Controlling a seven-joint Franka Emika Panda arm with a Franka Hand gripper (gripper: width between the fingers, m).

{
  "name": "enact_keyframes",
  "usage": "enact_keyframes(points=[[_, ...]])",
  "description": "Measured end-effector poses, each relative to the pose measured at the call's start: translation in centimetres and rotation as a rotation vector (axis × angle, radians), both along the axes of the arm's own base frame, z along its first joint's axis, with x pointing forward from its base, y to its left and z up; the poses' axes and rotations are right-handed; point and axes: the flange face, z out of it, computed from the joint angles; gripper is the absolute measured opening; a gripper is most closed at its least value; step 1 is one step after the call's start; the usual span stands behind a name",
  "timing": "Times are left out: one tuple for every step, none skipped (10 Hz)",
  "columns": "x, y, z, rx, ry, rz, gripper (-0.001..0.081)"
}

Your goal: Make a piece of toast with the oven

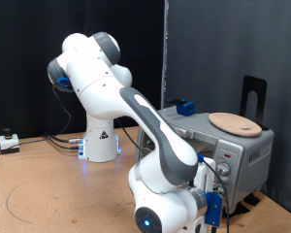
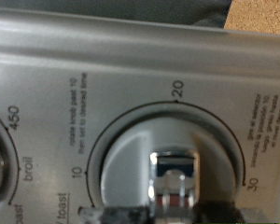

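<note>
Fingers: partly visible, gripper nearly closed | gripper point(image 1: 215, 189) against oven point(image 1: 244, 146) front panel | timer knob point(image 2: 175, 182) cropped, blurred | wooden board point(image 1: 233, 122) at 12 o'clock atop oven | brown table point(image 1: 48, 194), black curtain point(image 1: 78, 19)

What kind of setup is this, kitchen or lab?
Likely a lab bench, not a kitchen: Panda arm bolted to a wooden table, black curtain backdrop, loose cables. The gripper is at the oven's timer knob.
</note>
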Motion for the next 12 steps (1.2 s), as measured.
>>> enact_keyframes(points=[[0.0, 0.0, 0.0, 0.004, -0.008, 0.001, 0.0093], [0.0, 0.0, 0.0, 0.024, -0.063, 0.002, 0.0093], [-0.2, -0.1, 0.0, 0.055, -0.147, -0.003, 0.0093], [-0.5, -0.2, 0.0, 0.082, -0.222, -0.017, 0.0093], [-0.8, -0.3, 0.0, 0.100, -0.280, -0.034, 0.0093], [-0.9, -0.4, 0.0, 0.113, -0.318, -0.049, 0.0093], [-1.1, -0.4, 0.0, 0.125, -0.349, -0.055, 0.0093], [-1.1, -0.4, 0.0, 0.135, -0.374, -0.057, 0.0093], [-1.2, -0.5, -0.1, 0.141, -0.388, -0.058, 0.0093], [-1.2, -0.5, -0.1, 0.142, -0.387, -0.061, 0.0093], [-1.2, -0.5, -0.1, 0.141, -0.380, -0.064, 0.0093], [-1.2, -0.5, -0.1, 0.139, -0.375, -0.066, 0.0093]])
